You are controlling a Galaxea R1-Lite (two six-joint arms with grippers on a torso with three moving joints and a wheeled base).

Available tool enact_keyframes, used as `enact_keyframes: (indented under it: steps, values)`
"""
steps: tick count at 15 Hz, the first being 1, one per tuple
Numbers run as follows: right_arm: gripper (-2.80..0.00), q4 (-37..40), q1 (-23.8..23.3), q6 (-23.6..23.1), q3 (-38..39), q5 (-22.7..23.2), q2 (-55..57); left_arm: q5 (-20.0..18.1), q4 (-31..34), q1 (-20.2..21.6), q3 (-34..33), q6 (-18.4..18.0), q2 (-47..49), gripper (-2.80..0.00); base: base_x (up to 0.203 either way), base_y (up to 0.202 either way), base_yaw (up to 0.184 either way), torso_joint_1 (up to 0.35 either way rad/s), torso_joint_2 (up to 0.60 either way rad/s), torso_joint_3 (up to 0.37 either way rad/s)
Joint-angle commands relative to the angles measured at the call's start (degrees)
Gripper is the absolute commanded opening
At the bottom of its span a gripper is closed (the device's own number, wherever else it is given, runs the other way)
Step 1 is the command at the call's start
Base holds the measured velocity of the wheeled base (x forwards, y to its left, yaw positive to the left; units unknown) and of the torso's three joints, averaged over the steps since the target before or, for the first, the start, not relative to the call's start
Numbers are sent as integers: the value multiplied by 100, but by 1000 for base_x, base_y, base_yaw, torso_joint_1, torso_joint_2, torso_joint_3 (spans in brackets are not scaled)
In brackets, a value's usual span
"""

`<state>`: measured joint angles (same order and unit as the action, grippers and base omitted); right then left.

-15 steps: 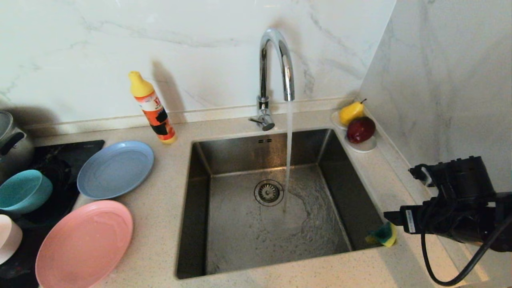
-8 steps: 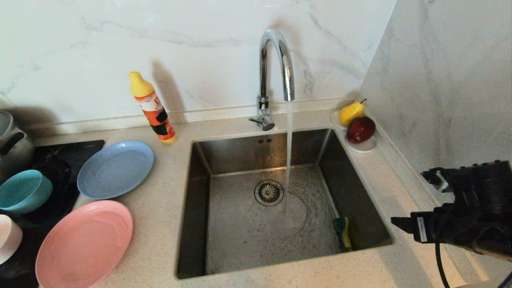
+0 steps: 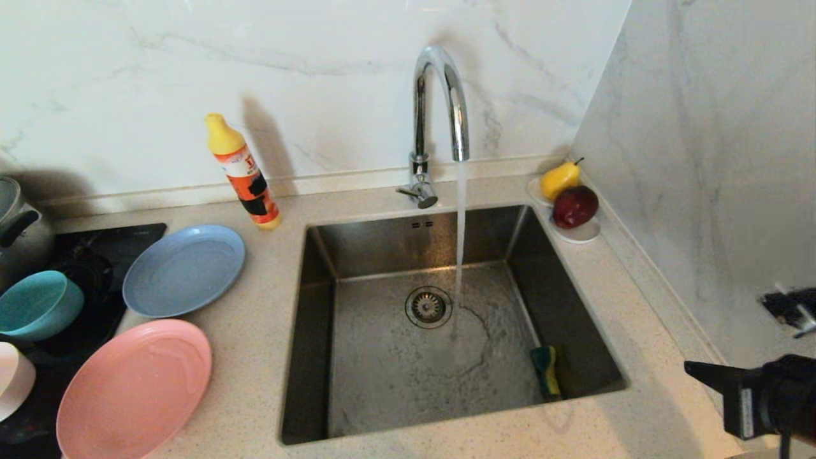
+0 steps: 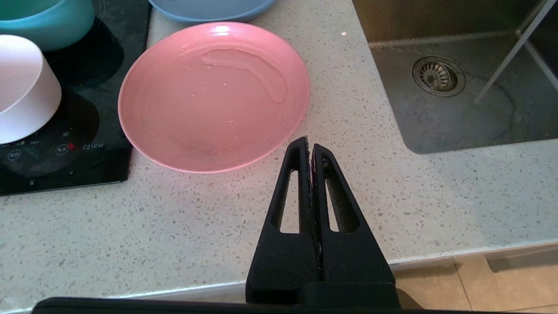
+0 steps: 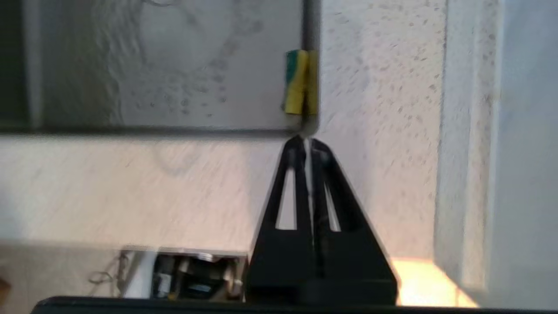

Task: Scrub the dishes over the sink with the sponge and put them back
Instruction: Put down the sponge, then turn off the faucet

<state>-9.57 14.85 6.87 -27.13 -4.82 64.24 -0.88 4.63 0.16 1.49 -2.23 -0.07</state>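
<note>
The sponge (image 3: 546,371) now lies on its edge inside the sink (image 3: 319,357), against the wall nearest the right arm; a second ago it sat on the sink's rim there. The right gripper (image 5: 307,146) has pulled back from the sink toward the counter's front edge, and its fingers are pressed together, holding nothing. The left gripper (image 4: 310,150) hangs above the counter (image 4: 174,226) just beside the salmon-pink plate (image 4: 213,96), fingers closed and empty, unmoved. Water runs from the faucet (image 3: 440,102) into the sink as before. The grey-blue plate (image 3: 183,270), teal bowl (image 3: 38,305) and pale bowl (image 3: 14,378) rest beside the sink unchanged.
</note>
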Motion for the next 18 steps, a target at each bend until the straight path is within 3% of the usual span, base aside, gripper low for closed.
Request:
enact_keyframes:
  steps: [1,10,14,18]
  values:
    - [-280,29,-27,-108,457,162,-1444,0,3,2,1,-2,-1,-280,0,0,0,0,0,0]
    - [-280,244,-1173,-783,2567,426,-4979,0,3,2,1,3,-1,-280,0,0,0,0,0,0]
    - [-280,1063,-1390,-956,2663,527,-6228,0,3,2,1,-3,7,-280,0,0,0,0,0,0]
    - [-280,983,-1415,-1047,2713,570,-6442,0,3,2,1,-4,-1,-280,0,0,0,0,0,0]
